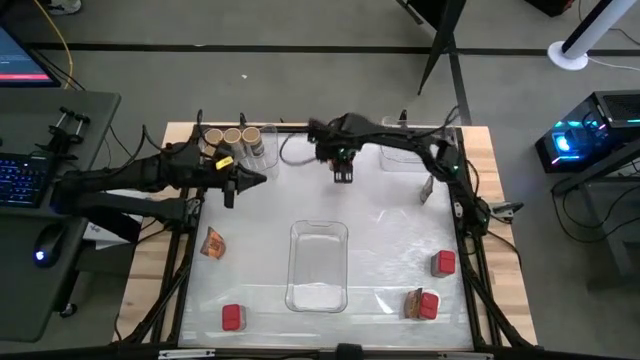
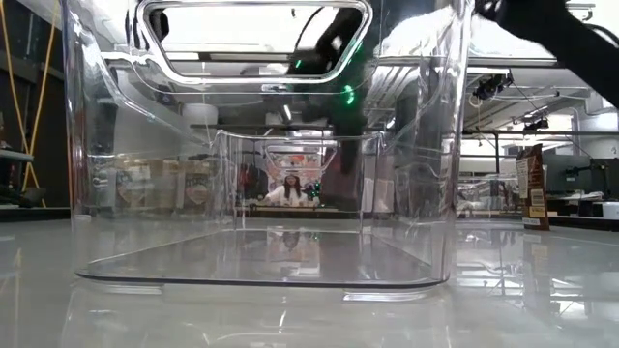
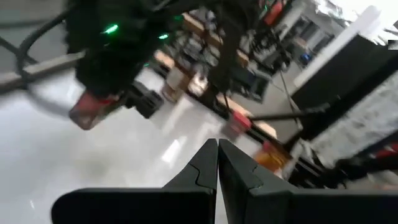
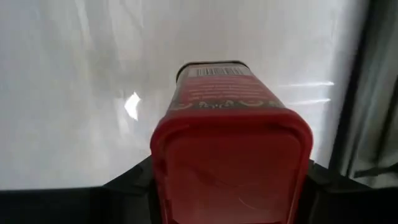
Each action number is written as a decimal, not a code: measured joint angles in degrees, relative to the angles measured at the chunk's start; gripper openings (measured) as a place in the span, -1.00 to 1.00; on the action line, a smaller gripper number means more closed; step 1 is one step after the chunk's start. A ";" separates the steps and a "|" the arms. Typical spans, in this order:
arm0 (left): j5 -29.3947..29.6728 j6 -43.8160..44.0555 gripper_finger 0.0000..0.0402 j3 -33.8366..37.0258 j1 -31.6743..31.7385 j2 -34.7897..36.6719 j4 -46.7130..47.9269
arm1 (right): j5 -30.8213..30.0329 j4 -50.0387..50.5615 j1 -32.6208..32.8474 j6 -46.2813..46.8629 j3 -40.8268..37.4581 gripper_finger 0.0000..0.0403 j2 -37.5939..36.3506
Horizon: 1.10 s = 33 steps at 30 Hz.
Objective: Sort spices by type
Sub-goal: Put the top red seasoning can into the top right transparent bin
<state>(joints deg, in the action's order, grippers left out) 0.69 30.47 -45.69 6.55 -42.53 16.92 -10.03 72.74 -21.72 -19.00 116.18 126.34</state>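
Note:
My right gripper hangs over the far middle of the table, pointing down, with a red boxy spice container between its fingers. The left wrist view shows the same red container under that gripper. My left gripper is shut and empty, held level above the far left of the table. Three round jars with tan lids stand at the far left. An orange packet lies at the left. Red containers sit at the near left and at the right. My right gripper has the red container by its lid end, one finger on each side, coming from above and pointing down. The container's barcoded end points away toward the table. I cannot tell whether it stands on the table or is lifted.
A clear plastic tray stands in the middle of the table and fills the low view. Another clear tray sits at the far right. A packet and a red container lie at the near right.

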 joint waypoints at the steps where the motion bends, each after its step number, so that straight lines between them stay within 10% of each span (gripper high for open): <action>1: 0.66 -0.49 -1.00 0.00 0.26 -0.24 -0.75 | 0.90 0.23 -0.52 2.75 0.00 -0.01 -1.70; 10: 2.64 -4.57 -1.00 0.00 3.37 -5.05 -9.05 | -2.53 2.14 -6.95 19.12 -3.75 -0.01 -20.39; 19: 2.50 -4.17 -0.99 -0.02 5.71 -16.19 -19.23 | -8.93 4.67 -20.11 39.70 -26.95 -0.01 -39.79; 26: 2.52 -3.63 -0.95 -0.02 9.72 -21.53 -24.02 | -4.13 -2.28 -35.16 45.35 -42.09 -0.01 -43.19; 33: 2.56 1.23 -0.95 -1.15 13.52 -21.48 -26.25 | -3.13 -7.14 -36.43 43.93 -44.66 -0.01 -40.62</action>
<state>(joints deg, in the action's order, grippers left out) 3.25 31.70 -46.84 20.06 -64.01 -9.33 -13.16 65.60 -58.15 24.93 71.52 85.72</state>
